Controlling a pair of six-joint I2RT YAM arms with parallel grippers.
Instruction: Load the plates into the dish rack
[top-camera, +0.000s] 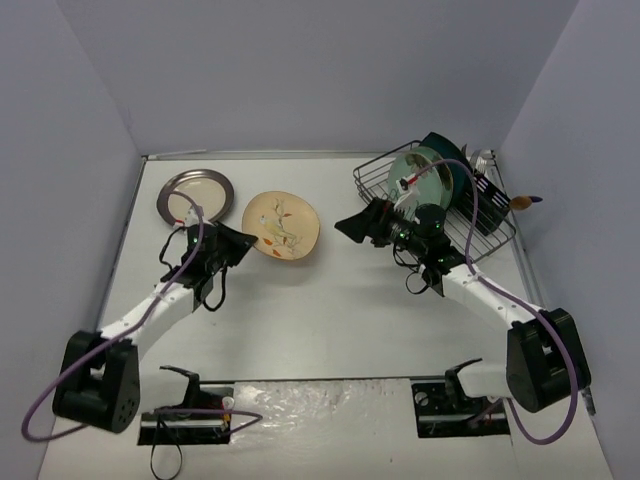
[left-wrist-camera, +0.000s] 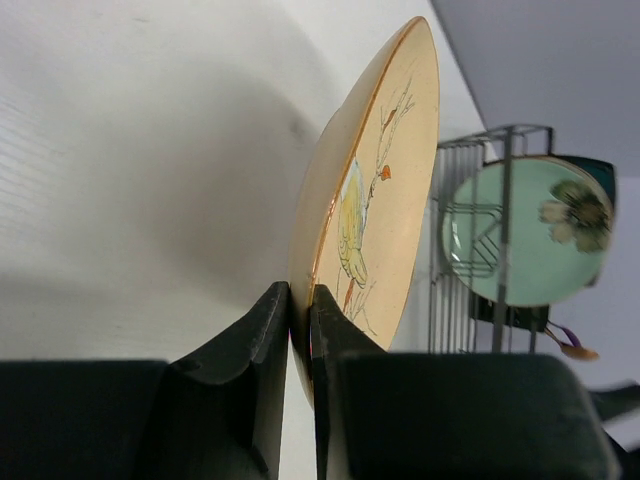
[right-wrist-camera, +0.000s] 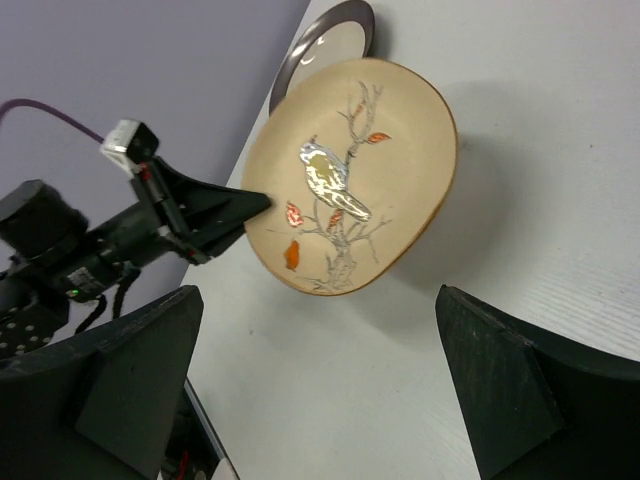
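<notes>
My left gripper (top-camera: 243, 241) (left-wrist-camera: 301, 300) is shut on the rim of the cream floral plate (top-camera: 283, 224) (left-wrist-camera: 385, 180) (right-wrist-camera: 350, 215), holding it tilted above the table. My right gripper (top-camera: 345, 226) (right-wrist-camera: 318, 295) is wide open with nothing between its fingers. It faces the plate from the right, a short way off. The cream plate with the dark-grey rim (top-camera: 196, 195) (right-wrist-camera: 325, 40) lies flat at the back left. The grey wire dish rack (top-camera: 490, 235) (left-wrist-camera: 470, 145) stands at the back right. In it stand a mint plate (top-camera: 420, 172) (left-wrist-camera: 525, 235) and, behind that, a dark teal plate (top-camera: 450, 150) (left-wrist-camera: 603, 170).
A black cutlery caddy (top-camera: 490, 190) sits at the rack's right end, with a utensil handle (top-camera: 527, 201) sticking out. Grey walls close in the table on the left, back and right. Both arm bases stand at the near edge.
</notes>
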